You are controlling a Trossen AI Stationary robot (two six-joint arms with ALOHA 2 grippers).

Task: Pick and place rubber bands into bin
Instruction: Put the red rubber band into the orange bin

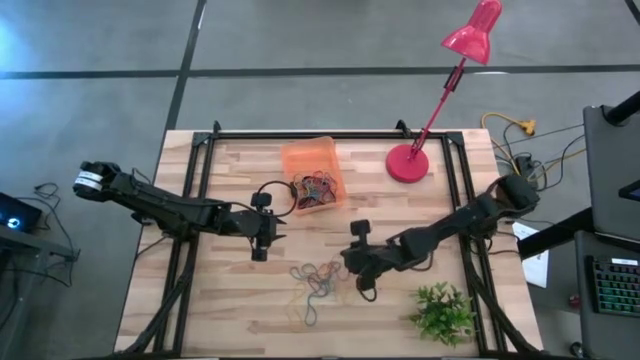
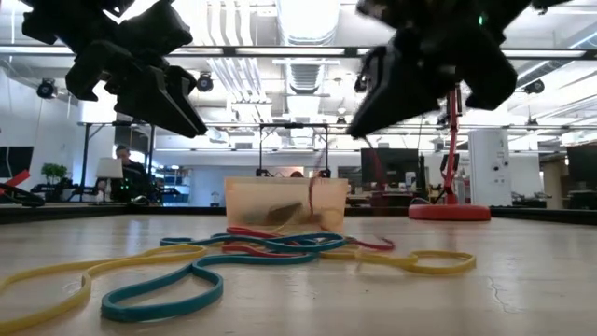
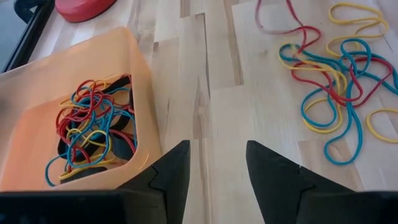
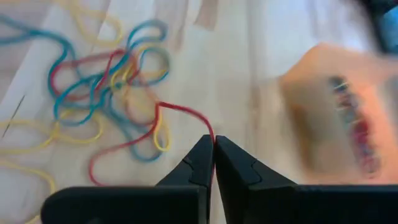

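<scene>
The orange bin [image 1: 312, 170] stands on the far middle of the table with several coloured rubber bands [image 3: 93, 130] inside. A loose pile of rubber bands [image 1: 318, 282] lies near the front middle. My right gripper [image 4: 213, 144] hovers just right of that pile [image 4: 106, 87], shut on a red rubber band [image 4: 180, 111]. My left gripper [image 3: 217, 155] hangs open above bare wood just near-left of the bin [image 3: 74, 74], with nothing between its fingers. My right gripper pinches one strand of the red rubber band [image 4: 210, 130] between its two fingers, along their seam well past the tips. The fingers slant down from the table's right. The band trails below them [image 2: 376, 177], and its lower loop [image 4: 99, 168] reaches down beside the pile.
A pink desk lamp stands on a round red base [image 1: 408, 163] to the right of the bin. A black cable loop [image 1: 272, 195] lies left of the bin. A small green plant [image 1: 440, 312] sits at the front right. Bare wood shows between pile and bin.
</scene>
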